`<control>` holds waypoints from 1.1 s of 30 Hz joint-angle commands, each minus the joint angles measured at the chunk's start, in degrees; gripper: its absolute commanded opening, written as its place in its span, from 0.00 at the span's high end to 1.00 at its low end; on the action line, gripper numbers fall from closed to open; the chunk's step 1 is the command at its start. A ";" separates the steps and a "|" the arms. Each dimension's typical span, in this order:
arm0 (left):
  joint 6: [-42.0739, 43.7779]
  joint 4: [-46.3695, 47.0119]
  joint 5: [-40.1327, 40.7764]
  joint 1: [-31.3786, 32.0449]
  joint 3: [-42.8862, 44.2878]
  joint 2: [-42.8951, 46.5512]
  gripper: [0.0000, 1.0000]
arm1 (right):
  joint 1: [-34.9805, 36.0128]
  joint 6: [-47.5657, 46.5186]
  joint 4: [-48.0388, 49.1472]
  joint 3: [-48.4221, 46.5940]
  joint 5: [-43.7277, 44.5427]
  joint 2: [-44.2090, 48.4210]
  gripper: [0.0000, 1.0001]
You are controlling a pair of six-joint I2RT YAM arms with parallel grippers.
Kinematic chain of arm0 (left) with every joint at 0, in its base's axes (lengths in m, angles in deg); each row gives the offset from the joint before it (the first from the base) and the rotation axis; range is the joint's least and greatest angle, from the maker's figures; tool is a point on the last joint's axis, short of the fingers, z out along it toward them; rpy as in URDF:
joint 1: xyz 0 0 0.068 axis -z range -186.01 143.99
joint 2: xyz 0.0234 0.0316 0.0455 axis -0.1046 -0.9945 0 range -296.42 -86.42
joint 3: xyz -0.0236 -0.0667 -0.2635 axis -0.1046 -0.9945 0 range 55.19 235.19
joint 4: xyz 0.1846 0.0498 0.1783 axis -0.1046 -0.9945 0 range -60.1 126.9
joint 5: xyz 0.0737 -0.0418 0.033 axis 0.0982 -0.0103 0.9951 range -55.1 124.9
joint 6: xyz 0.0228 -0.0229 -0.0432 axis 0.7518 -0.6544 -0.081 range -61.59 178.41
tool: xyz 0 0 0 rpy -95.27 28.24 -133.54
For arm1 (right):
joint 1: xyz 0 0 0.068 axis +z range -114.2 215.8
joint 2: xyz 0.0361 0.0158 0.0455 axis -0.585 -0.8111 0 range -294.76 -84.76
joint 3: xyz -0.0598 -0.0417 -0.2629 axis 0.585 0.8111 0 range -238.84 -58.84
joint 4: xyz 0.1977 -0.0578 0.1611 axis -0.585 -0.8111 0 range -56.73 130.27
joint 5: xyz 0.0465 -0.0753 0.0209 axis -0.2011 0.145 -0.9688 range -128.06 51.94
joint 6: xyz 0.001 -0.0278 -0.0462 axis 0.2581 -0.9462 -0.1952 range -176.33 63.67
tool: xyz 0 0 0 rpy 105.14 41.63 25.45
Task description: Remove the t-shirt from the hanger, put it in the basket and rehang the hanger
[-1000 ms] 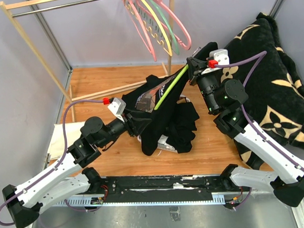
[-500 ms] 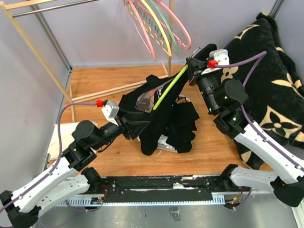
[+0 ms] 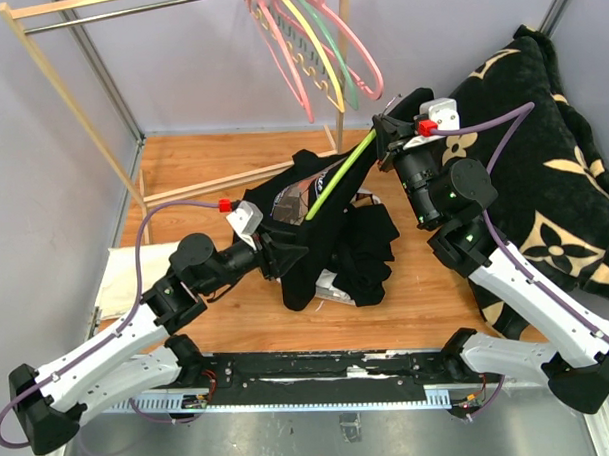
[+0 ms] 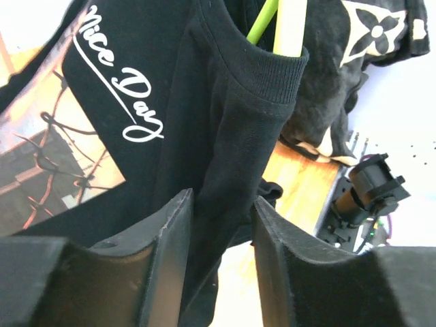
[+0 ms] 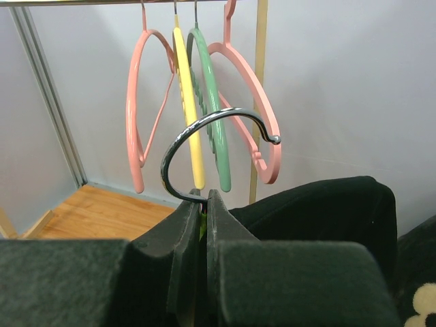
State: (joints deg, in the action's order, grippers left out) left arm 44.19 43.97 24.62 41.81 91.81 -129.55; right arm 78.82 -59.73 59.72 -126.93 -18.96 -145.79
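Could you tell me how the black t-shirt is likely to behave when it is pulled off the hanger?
The t-shirt looks floppy: it hangs in folds from the hanger, so it will likely stretch and drape when pulled. Its ribbed collar sits round the hanger and may snag. Thin cloth, so probably light.

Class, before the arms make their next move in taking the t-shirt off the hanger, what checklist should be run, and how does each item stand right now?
1. Right gripper shut on the lime-green plastic hanger just below its metal hook: ok.
2. Left gripper astride a fold of the black printed t-shirt, one finger each side: ok.
3. That fold firmly pinched: not yet.
4. Ribbed collar free of the hanger: not ok; the hanger runs through it.
5. Hook clear of the coloured hangers on the rail: cannot tell.
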 commanded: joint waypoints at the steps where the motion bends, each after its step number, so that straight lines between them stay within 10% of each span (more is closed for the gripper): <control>1: 1.11 1.08 1.73 0.35 -0.03 0.33 0.65 | -0.58 0.06 5.12 -3.35 -0.43 0.83 0.99; 5: 0.60 0.40 2.53 0.35 -0.38 0.57 0.99 | -0.58 0.06 5.25 -3.48 -0.08 0.88 0.99; 33: -6.77 -5.83 7.08 0.35 -11.35 12.37 0.99 | -0.60 -1.60 5.83 -5.98 7.54 -1.01 0.99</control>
State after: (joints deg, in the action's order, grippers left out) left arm 38.55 41.45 32.22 41.81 82.04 -118.14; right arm 78.87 -59.75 58.32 -129.62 -16.91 -148.18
